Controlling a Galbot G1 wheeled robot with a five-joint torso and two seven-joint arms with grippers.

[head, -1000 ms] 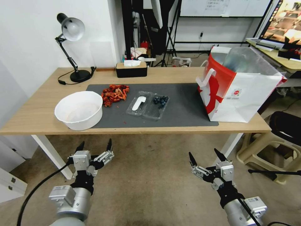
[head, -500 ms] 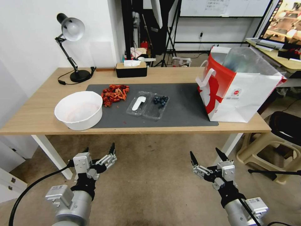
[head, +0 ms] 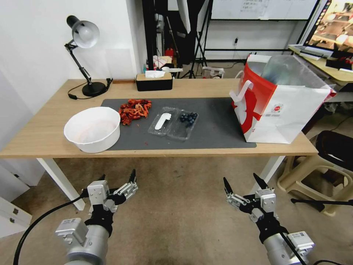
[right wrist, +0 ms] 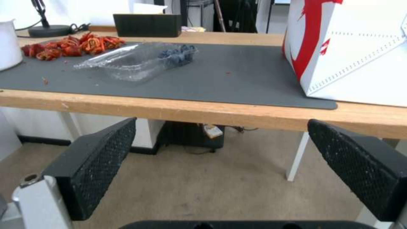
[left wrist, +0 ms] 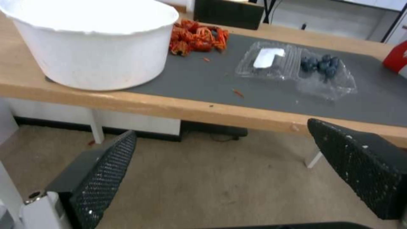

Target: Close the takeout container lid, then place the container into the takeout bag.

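Container [head: 173, 123] open flat on desk, ahead of left hand [head: 117, 178] and right hand [head: 239, 180], both spread, below desk edge. Risk: flimsy lid [head: 162, 120] slipping, berries spilling.

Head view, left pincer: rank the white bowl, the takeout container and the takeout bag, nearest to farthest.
From the left pincer, open below the table's front edge:
1. White bowl, on the table's left, just ahead of it.
2. Takeout container, mid-mat, lying open.
3. Takeout bag, at the table's right end.
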